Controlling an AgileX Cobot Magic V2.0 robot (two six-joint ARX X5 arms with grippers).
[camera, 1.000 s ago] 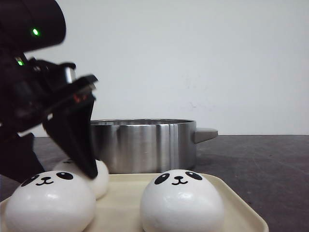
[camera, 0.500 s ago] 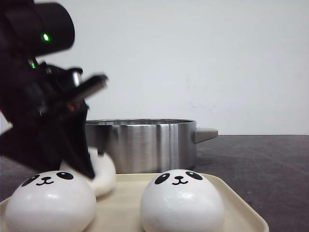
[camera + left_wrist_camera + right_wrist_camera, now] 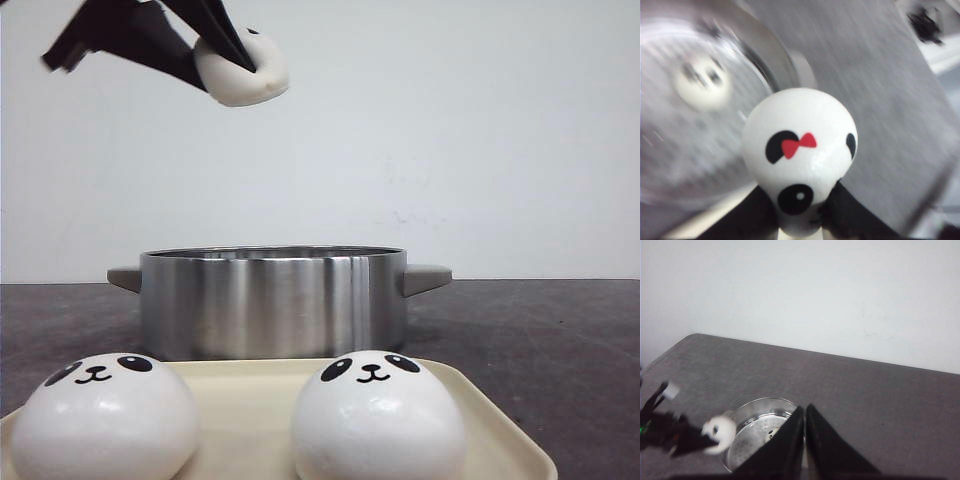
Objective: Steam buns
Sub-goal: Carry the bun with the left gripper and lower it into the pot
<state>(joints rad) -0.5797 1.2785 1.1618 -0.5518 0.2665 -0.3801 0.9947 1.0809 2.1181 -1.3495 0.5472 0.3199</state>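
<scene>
My left gripper [image 3: 225, 50] is shut on a white panda bun [image 3: 245, 70] and holds it high above the steel pot [image 3: 272, 300], over its left side. In the left wrist view the held bun [image 3: 802, 145] shows a red bow, and another bun [image 3: 702, 82] lies inside the pot [image 3: 770, 60]. Two more panda buns [image 3: 105, 415] [image 3: 377, 415] sit on the cream tray [image 3: 500, 440] in front. My right gripper [image 3: 805, 412] is shut and empty, well back from the pot [image 3: 757, 432]; the held bun [image 3: 720, 432] shows there too.
The pot has side handles [image 3: 425, 275] and stands on a dark table [image 3: 540, 340] before a white wall. The tray lies close to the pot's front.
My left gripper has lifted the back-left bun off the tray and carried it up and to the right, above the pot. The two front buns have not moved.
</scene>
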